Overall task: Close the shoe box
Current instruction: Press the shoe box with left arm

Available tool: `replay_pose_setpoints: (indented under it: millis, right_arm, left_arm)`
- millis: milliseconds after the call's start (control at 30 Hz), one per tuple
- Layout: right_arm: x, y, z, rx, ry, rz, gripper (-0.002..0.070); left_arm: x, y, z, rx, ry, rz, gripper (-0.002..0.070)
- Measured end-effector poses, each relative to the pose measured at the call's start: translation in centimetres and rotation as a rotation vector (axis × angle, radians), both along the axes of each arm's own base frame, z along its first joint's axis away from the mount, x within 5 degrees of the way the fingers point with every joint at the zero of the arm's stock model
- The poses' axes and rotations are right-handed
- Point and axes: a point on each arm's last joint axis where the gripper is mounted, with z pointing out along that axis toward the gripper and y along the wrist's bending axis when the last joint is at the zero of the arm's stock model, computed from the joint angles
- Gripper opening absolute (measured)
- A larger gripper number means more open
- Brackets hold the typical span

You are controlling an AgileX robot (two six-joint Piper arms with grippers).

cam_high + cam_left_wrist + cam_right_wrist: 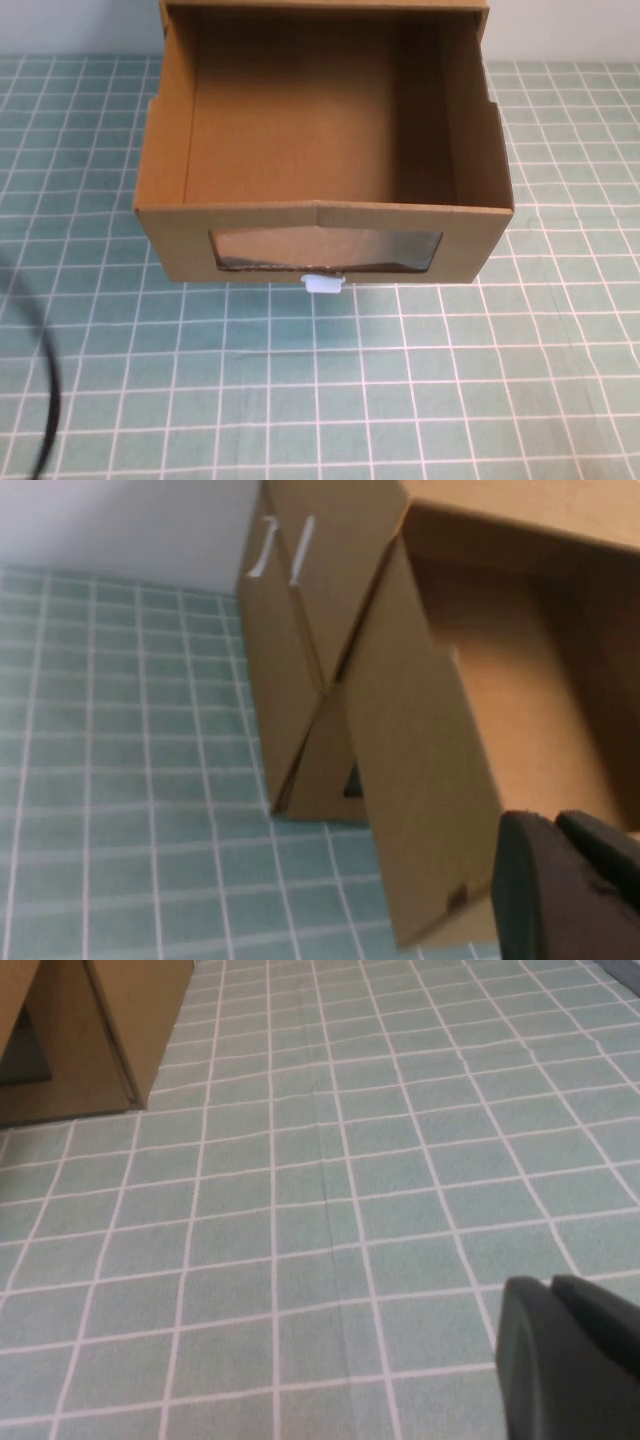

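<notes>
The shoe box [320, 222] is a brown cardboard drawer pulled far out of its sleeve [320, 5] toward me. It is open and empty, with a clear window [325, 250] in its front and a white pull tab [322, 284] just below. Neither gripper shows in the high view. In the left wrist view, my left gripper [556, 830] is shut and empty, close beside the drawer's side wall [420, 740]. In the right wrist view, my right gripper [550, 1295] is shut and empty over the mat, well away from the box corner [100, 1030].
A green mat with a white grid [320, 400] covers the table. A black cable [45, 400] curves along the front left. The sleeve's side [300, 600] stands against the pale back wall.
</notes>
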Motion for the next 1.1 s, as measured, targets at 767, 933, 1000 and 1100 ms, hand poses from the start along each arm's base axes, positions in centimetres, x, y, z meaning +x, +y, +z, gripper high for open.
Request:
replay_pose_setpoints:
  millis: [767,933,1000,1100]
  right_arm:
    - [0.0,0.0,0.0,0.000,0.002,0.000,-0.0013]
    - [0.0,0.0,0.0,0.000,0.002,0.000,-0.0013]
    - [0.0,0.0,0.0,0.000,0.002,0.000,-0.0013]
    - [0.0,0.0,0.0,0.000,0.002,0.000,-0.0013]
  left_arm:
    - [31.8,-8.3,5.5,0.110,0.018,-0.542,-0.0005]
    - [32.6,-11.1,5.1,0.188,0.022,-0.579,-0.0005]
    - [32.3,-12.1,5.0,0.230,0.021,-0.590,-0.0005]
    - [32.0,-13.1,4.8,0.274,0.021,-0.604,-0.0005]
